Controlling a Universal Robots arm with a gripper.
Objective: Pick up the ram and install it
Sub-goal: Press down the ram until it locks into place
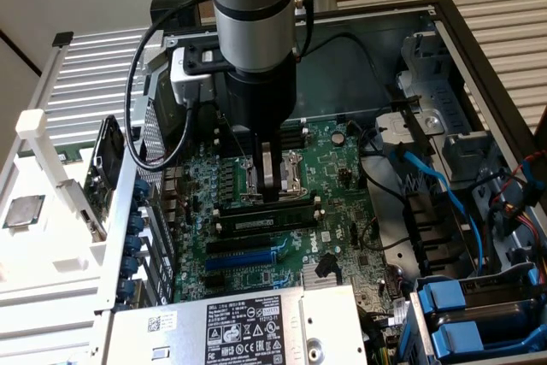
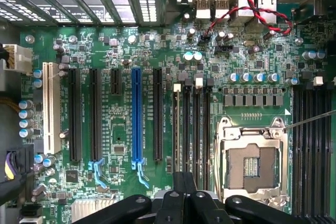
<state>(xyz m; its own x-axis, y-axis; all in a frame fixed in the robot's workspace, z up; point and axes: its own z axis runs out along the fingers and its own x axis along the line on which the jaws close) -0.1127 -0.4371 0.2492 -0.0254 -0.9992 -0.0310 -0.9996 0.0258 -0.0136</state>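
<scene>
Here we see the black gripper [image 1: 272,179], its fingers closed together, poised just above the long green ram stick [image 1: 267,221] seated in a slot of the large green motherboard [image 1: 342,211]; blue cables [image 1: 444,198] and a silver power-supply box [image 1: 248,326] crowd the open metal case [image 1: 466,49].

Closed jaws hover over the green motherboard [image 2: 157,108] beside the CPU socket [image 2: 252,153]

Silver-grey cylindrical arm [image 1: 254,14] with black wrist collar, blue joint cap at two o'clock, black looping cable [image 1: 141,83], and black-fingered gripper [image 1: 272,179]
</scene>
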